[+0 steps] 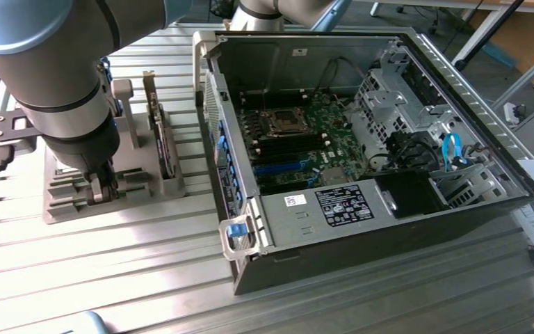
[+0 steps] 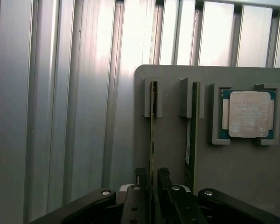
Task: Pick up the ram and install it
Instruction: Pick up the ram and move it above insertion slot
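Exterior view: the arm (image 1: pixel 53 83) stands at this view's left, its thick grey link coming down steeply from the top corner and its wrist pointing straight down.
Gripper: the gripper (image 1: pixel 100 186) hangs low over the grey holder (image 1: pixel 160 186), which sits on the ribbed metal table (image 1: pixel 109 264).
Wrist view: the gripper (image 2: pixel 152 179) looks straight down onto the holder (image 2: pixel 242 168).
Pincer state: spread, its two dark fingers (image 2: pixel 140 179) on either side of one stick; no pinch shows.
Ram: the ram (image 2: pixel 153 121) stands on edge in a slot of the holder, and its near end runs in between the fingertips.
Second stick: a second stick (image 2: pixel 192 126) stands on edge in the next slot, just beside the ram and parallel to it, outside the fingers.
Processor chip: the processor chip (image 2: pixel 248 114) lies flat in its own recess beyond the second stick.
Expansion card: the expansion card (image 1: pixel 160 136) stands upright on the holder, near the arm.
Computer case: the computer case (image 1: pixel 248 174) lies open on the table to the exterior view's right of the holder, well apart from the gripper.
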`<state>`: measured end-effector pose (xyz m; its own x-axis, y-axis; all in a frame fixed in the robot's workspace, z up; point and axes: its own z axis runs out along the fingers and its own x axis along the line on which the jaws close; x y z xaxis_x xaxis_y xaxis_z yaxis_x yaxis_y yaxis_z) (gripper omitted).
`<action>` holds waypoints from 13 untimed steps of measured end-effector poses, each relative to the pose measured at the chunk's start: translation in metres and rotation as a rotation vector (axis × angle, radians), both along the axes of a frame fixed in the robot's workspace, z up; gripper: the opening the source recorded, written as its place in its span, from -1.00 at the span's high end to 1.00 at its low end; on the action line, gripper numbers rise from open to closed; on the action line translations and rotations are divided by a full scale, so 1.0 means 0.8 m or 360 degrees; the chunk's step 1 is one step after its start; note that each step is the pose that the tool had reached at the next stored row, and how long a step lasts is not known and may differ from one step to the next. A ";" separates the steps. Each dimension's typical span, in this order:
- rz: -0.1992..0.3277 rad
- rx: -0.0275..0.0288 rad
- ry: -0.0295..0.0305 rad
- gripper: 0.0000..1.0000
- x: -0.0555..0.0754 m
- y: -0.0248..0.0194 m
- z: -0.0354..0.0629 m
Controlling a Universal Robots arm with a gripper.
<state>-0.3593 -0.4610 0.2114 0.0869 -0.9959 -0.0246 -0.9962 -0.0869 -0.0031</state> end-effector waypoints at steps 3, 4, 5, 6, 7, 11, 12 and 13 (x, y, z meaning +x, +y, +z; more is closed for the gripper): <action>0.0000 -0.00009 0.00001 0.52 0.000 0.0000 0.001; 0.0000 -0.00016 0.00001 0.52 0.000 -0.0001 0.001; 0.0000 -0.00025 0.00003 0.52 0.000 -0.0001 0.000; 0.0000 -0.00032 0.00003 0.52 0.000 -0.0001 0.000; 0.0000 -0.00054 0.00002 0.52 0.000 0.0000 0.000; 0.0000 -0.00053 0.00001 0.52 0.000 0.0000 0.000; 0.0000 -0.00052 0.00001 0.52 0.000 0.0000 0.000; 0.0000 -0.00053 0.00001 0.52 0.000 0.0000 0.000</action>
<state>-0.3591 -0.4610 0.2111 0.0868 -0.9960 -0.0213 -0.9962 -0.0868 -0.0027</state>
